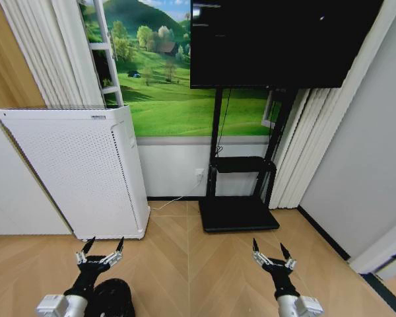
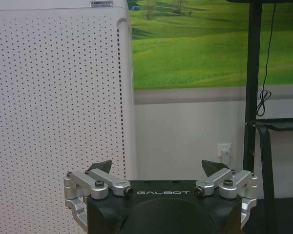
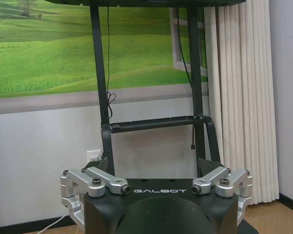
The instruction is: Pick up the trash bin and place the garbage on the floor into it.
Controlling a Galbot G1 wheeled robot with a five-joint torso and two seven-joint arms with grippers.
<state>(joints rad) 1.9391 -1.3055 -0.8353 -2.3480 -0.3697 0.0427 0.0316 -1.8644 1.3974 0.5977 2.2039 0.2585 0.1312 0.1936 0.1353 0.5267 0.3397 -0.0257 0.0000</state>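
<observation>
The black trash bin (image 1: 116, 298) stands on the wooden floor (image 1: 198, 264) at the bottom edge of the head view, right beside my left arm and partly cut off by the frame. My left gripper (image 1: 104, 246) (image 2: 157, 168) is held open above the floor, just ahead of the bin, with nothing between its fingers. My right gripper (image 1: 268, 250) (image 3: 154, 168) is open too, level with the left one and pointing at the wall. The garbage is out of view.
A tall white perforated appliance (image 1: 79, 165) stands against the wall at the left. A black TV stand (image 1: 241, 214) with a large screen (image 1: 277, 39) sits ahead at the centre right. Curtains (image 1: 297, 145) and a dark floor strip (image 1: 323, 231) line the right wall.
</observation>
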